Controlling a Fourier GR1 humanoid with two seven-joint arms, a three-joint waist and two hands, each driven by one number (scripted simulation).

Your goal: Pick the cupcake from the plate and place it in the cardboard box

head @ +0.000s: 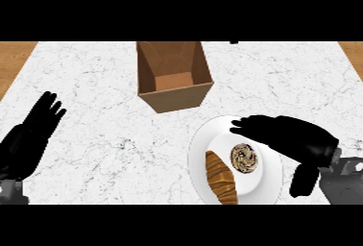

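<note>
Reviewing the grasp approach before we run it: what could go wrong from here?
The croissant lies right beside the cupcake on the plate, so the right hand, over the plate's right side, may nudge or grab it instead. The cardboard box has tall walls; a low carry could clip its near edge.

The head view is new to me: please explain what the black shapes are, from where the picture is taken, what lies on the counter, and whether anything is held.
The picture looks steeply down from the robot's head at a white marble counter. The black shapes are its two hands on grey forearms. The left hand rests open near the left edge, fingers up. The right hand hovers over a white plate and holds nothing yet. On the plate lie a cupcake with swirled topping and a croissant beside it. Farther back stands an open cardboard box, where the cupcake should go.
</note>
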